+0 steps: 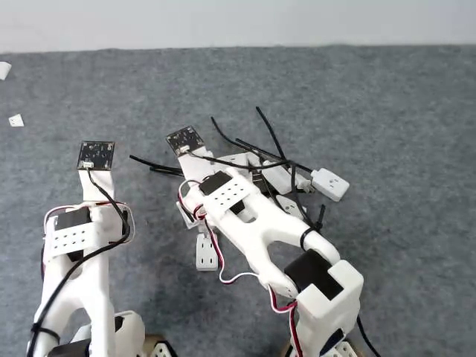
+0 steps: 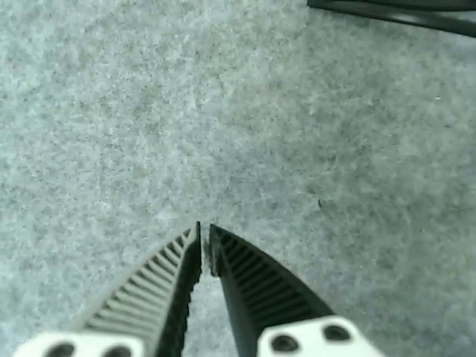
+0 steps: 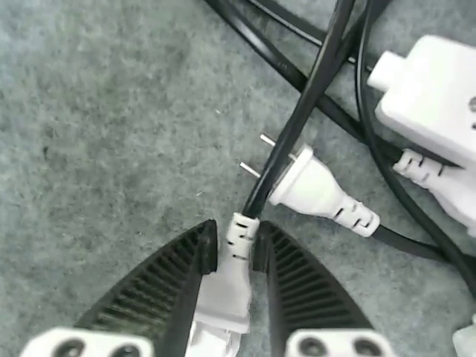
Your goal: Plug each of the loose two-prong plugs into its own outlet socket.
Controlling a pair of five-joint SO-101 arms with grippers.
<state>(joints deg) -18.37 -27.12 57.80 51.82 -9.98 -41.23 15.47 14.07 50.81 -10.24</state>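
Grey carpet (image 1: 387, 97) covers the whole work area, with a pale wall along the back. Left arm (image 1: 74, 245) sits off to the side, and its left gripper (image 2: 204, 232) is pretty much closed, just a sliver between the ribbed fingers (image 2: 253, 275), nothing in it, hovering over bare carpet with one black cord (image 2: 394, 11) near it.

Right arm (image 1: 253, 223) is stretched out over the tangle of black cords (image 1: 260, 160). Its right gripper (image 3: 236, 230) is pinched on a white plug (image 3: 223, 294), fingers tight against both sides of the body. That plug's ribbed collar pokes out past the fingertips and its black cord (image 3: 312, 97) runs away from there. Can't see its prongs.

Just beyond the fingertips there's a second plug (image 3: 316, 186), white, lying flat on the carpet with both prongs (image 3: 260, 140) bare and plugged into nothing. The held plug's cord crosses right over it. Near that one sits a white socket block (image 3: 435, 93), with more black cords looping around it.
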